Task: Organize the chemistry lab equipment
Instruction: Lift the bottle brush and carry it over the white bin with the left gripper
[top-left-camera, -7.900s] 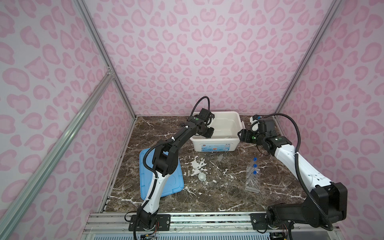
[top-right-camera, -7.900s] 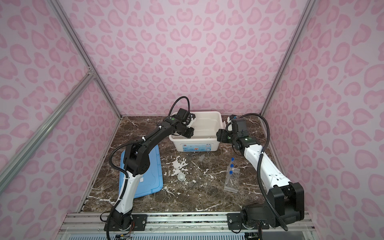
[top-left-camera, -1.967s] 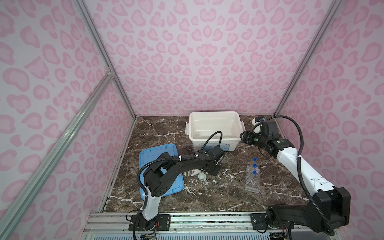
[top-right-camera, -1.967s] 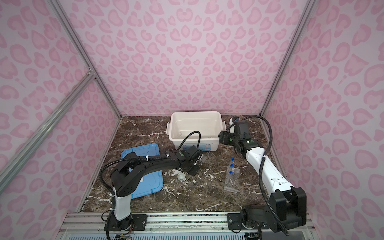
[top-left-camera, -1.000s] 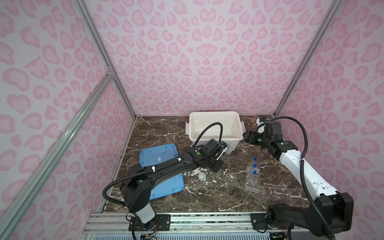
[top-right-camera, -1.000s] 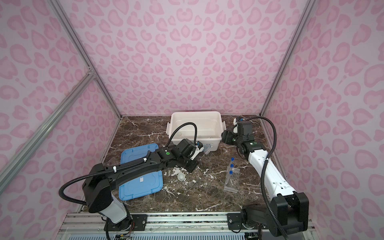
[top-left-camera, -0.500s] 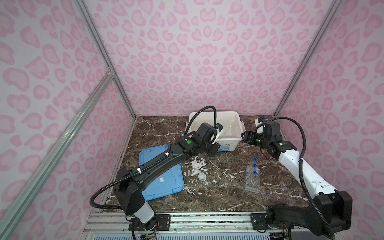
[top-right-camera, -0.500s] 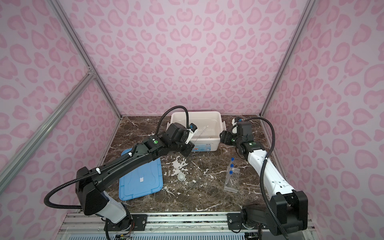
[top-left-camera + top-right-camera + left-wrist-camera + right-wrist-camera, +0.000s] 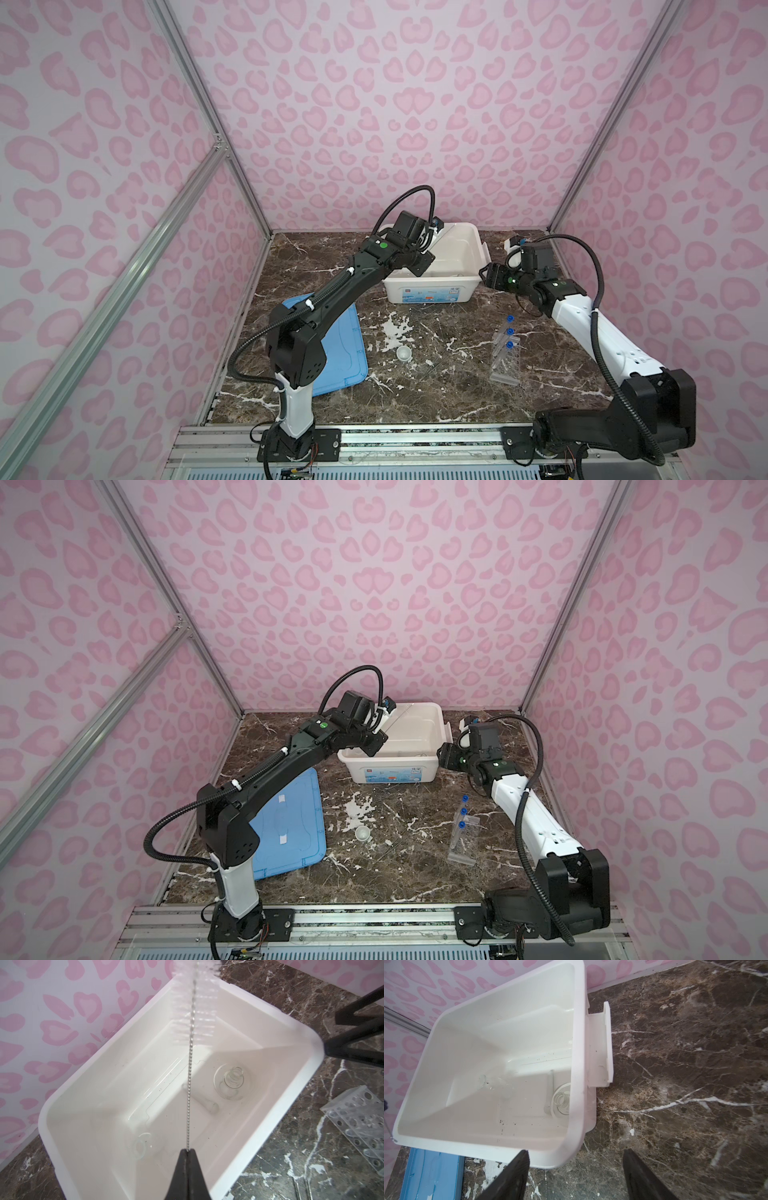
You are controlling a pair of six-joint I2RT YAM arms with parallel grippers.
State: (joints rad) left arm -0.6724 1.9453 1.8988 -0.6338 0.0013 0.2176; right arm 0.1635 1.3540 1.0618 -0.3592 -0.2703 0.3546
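Hanging above the white bin (image 9: 93, 1095), the wire brush (image 9: 190, 1064) is risking a slip onto the glass flask (image 9: 232, 1082) below, because the left claw (image 9: 188, 1152) is pinching only its thin stem end. The right claw (image 9: 575, 1151) is gaping wide beside the bin's corner, holding nothing. The tube rack (image 9: 505, 357) is standing on the counter (image 9: 436, 399).

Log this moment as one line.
left hand: shut on brush, over bin | right hand: open, beside bin | in bin: flask, pestle | on table: mortar bowl, tube rack
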